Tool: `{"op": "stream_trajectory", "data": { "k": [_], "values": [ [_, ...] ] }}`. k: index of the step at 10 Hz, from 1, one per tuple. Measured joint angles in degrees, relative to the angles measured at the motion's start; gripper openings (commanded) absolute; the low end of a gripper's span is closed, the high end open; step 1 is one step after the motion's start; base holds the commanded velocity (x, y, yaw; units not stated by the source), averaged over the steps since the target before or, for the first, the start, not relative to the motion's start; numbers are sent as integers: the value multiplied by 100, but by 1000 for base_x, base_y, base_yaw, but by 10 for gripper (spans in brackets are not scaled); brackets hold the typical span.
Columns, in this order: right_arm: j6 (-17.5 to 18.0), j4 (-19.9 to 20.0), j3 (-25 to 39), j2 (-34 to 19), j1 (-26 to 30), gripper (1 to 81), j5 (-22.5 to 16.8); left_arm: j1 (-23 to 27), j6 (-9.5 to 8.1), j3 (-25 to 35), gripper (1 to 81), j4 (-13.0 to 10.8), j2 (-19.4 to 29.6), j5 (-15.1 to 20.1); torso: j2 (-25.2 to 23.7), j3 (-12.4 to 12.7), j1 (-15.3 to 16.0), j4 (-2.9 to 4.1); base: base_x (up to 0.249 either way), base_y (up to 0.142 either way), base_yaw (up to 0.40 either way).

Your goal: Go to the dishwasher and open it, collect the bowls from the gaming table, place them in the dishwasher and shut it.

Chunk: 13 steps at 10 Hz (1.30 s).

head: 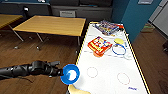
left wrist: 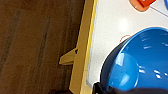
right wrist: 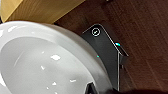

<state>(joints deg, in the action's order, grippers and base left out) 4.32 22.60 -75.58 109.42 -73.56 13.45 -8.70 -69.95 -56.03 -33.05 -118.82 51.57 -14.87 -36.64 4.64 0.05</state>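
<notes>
The gaming table [head: 110, 72] is the biggest thing before me: a long white top with a yellow-and-dark edge. Colourful board games lie on its far half, an orange-red game box [head: 99, 45] in the middle and a darker patterned box [head: 108, 27] behind it. To its left stands a yellow-topped table [head: 52, 25] on the dark wooden floor [head: 37, 60].

Next comes my left arm, which reaches in low from the left side. My left gripper [head: 59, 72] is closed on the rim of the blue bowl [head: 70, 74], and this bowl hangs just over the near left edge of the gaming table, its opening turned toward the camera. In the left wrist view the same bowl [left wrist: 140, 62] sits almost wholly above the white top, close to the border.

My right gripper holds a white bowl [right wrist: 42, 62] close to the wrist camera, above the floor and beside a wooden table edge; I judge it clamped on the rim, though the fingers are hardly visible.

A pale bowl with a blue rim [head: 118, 49] stays on the table, near the game box.

To carry well, I think I should keep both bowls level, lift the blue one clear of the table border before I turn, and hold my grip firm because the rims are smooth.
</notes>
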Motion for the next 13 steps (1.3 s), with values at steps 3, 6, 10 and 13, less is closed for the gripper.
{"op": "stream_trajectory", "data": {
  "k": [3, 6, 10, 13],
  "values": [
    [1, -28, -27, 48, -94, 10, 27, -940, 407, 336, 10, -104, 518, -61, 0, 481, 0, -74, 0, 0, 0],
    [-2, -34, -210, 262, -174, 10, -2, -2053, 549, 339, 10, -553, 733, -284, -5, 1106, -6, -142, 0, 0, 0],
    [-2, -39, -455, 447, -277, 10, -55, -3727, 601, -527, 10, -1297, 542, -934, -15, 1628, -22, -142, 0, 0, 0],
    [-10, -55, -813, 758, -307, 10, -94, -4570, 672, -1580, 10, -1802, -72, -1598, -18, 1626, -24, -144, 0, 0, 0]
  ]
}}
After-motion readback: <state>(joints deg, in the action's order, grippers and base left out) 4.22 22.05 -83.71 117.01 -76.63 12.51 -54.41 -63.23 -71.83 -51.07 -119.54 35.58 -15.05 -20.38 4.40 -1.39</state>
